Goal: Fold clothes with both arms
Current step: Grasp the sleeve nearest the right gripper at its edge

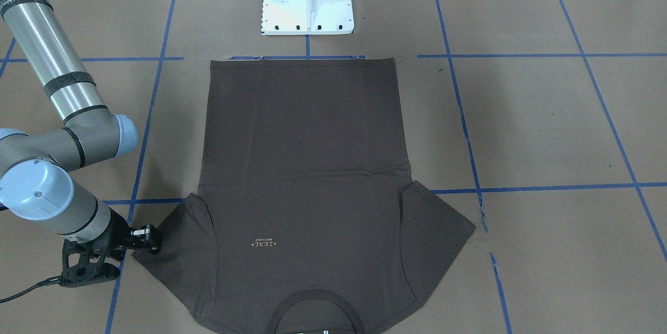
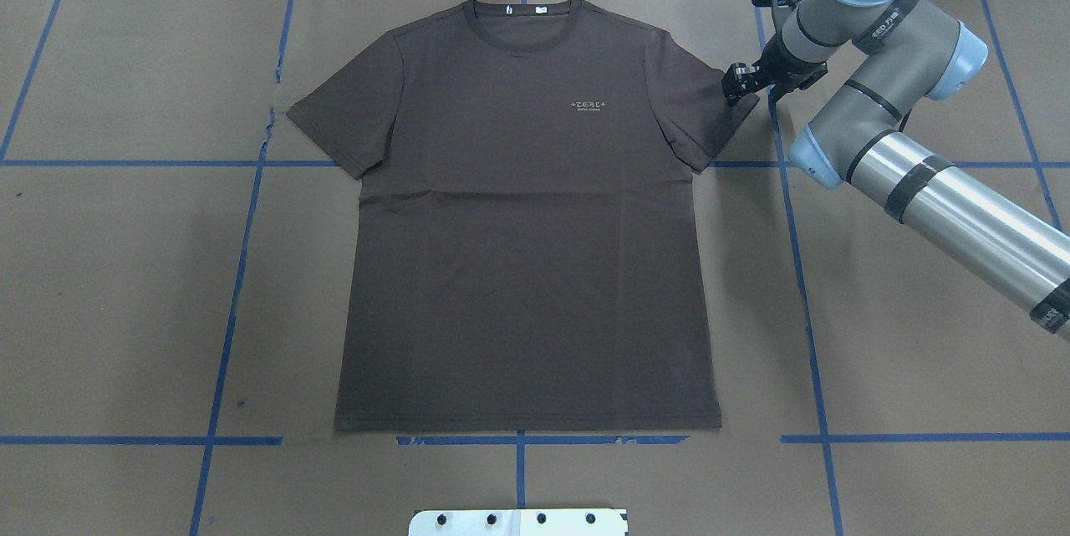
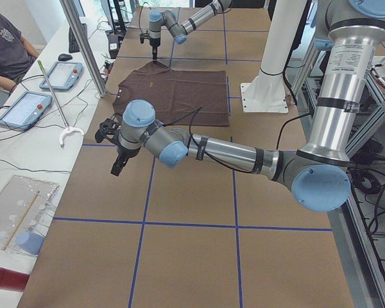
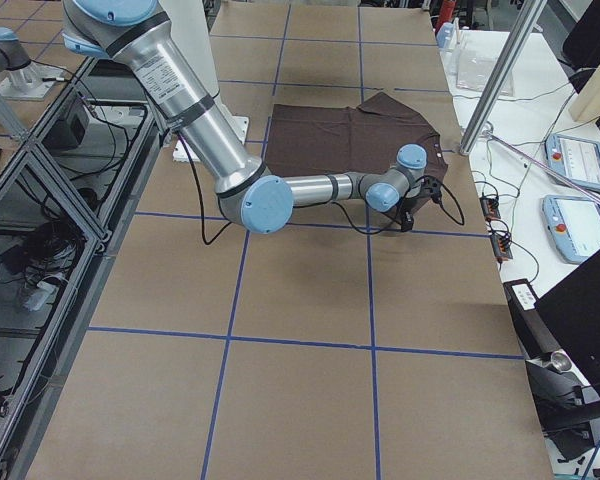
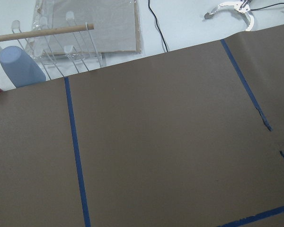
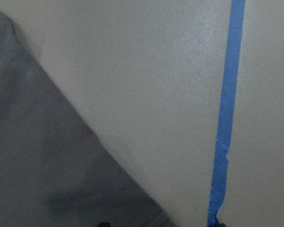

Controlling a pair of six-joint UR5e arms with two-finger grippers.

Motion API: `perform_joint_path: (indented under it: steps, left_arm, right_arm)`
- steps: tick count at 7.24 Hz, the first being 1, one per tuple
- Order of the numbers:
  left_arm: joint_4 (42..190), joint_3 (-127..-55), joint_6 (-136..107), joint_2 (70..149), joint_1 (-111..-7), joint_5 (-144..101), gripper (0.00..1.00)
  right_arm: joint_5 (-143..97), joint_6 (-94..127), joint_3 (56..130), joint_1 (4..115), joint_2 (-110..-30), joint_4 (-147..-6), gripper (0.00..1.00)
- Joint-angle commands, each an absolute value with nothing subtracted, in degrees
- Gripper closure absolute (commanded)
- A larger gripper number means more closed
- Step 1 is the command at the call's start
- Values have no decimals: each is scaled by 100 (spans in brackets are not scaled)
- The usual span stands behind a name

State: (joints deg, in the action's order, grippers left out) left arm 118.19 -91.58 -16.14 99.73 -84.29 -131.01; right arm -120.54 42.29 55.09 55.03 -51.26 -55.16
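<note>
The dark brown-grey short-sleeved T-shirt is lying with the outer corner of its sleeve, the one on the robot's right, directly at the black two-finger right gripper. That gripper is pointing down at the sleeve corner with its fingers spread apart. The right wrist view is showing two small dark tips, one over the cloth and one by a blue tape line, with the sleeve's edge running between them. Whether they are touching the fabric I cannot tell. The silver-grey right arm, with light blue joint caps, is reaching in from beyond that sleeve.

The shirt is lying flat and front up, straight out in front of the white pedestal base. Its hem is sitting nearest the base, with a narrow strip of table between them. Its ribbed round collar with white neck tags is lying farthest from the base. The small pale chest logo is facing up. Underneath is the brown paper-covered table, marked with blue tape lines.

The silver-grey left arm is stretching from the base over bare paper, well apart from the shirt. The black left gripper is hanging above the table. It is showing only in a side view, with its fingers spread wide apart. Past the table's edge, the left wrist view is showing a light blue cup and a wooden stick.
</note>
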Motion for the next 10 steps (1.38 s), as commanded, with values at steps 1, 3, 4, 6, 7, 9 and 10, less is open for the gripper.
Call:
perform_joint_path:
  steps: [1, 3, 4, 6, 7, 9, 10]
  left_arm:
    - [11813, -9158, -1617, 9975, -8429, -13104, 0]
    - [11795, -9150, -1617, 9976, -8429, -13104, 0]
    - [11795, -9149, -1617, 9967, -8429, -13104, 0]
    - [11777, -9141, -1617, 9958, -8429, -13104, 0]
    - [11777, -9132, -1617, 9958, -8429, -13104, 0]
    - [11777, -9123, -1617, 9941, -8429, -13104, 0]
    - [11777, -9114, -1608, 9940, -8429, -13104, 0]
  right_arm:
    - [-12050, 4228, 5502, 5502, -5098, -5520, 78]
    - [-12050, 4219, 5502, 5493, -5045, -5528, 100]
    - [-12059, 4219, 5511, 5493, -4984, -5528, 100]
    - [-12094, 4236, 5694, 5502, -4817, -5520, 100]
    - [-12094, 4219, 5843, 5502, -4729, -5520, 100]
    - [-12076, 4254, 5923, 5345, -4239, -5528, 100]
    - [-11998, 4463, 5924, 5170, -4088, -5520, 100]
